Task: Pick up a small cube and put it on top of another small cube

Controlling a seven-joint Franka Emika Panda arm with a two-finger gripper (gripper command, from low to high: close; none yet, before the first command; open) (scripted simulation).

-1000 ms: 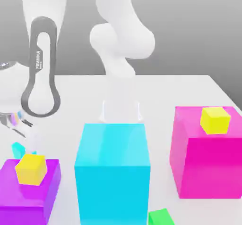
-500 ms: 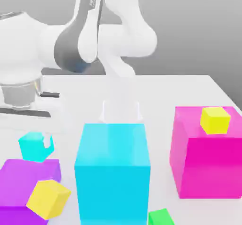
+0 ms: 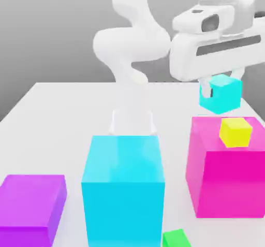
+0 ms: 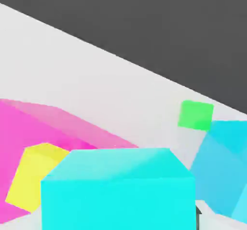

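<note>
Our fingers (image 3: pixel 222 87) grip the small plain cyan cube (image 3: pixel 221 95), apparently above the big pink block (image 3: pixel 226 184); picking is done, placing on its small yellow cube (image 3: pixel 235 132) remains.

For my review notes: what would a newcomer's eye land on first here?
Probably the big cyan block at the exterior view's lower middle, and the magenta block to its right, with a small yellow cube on top. Next, the small cyan cube, held in the air between the fingers above the magenta block.
</note>
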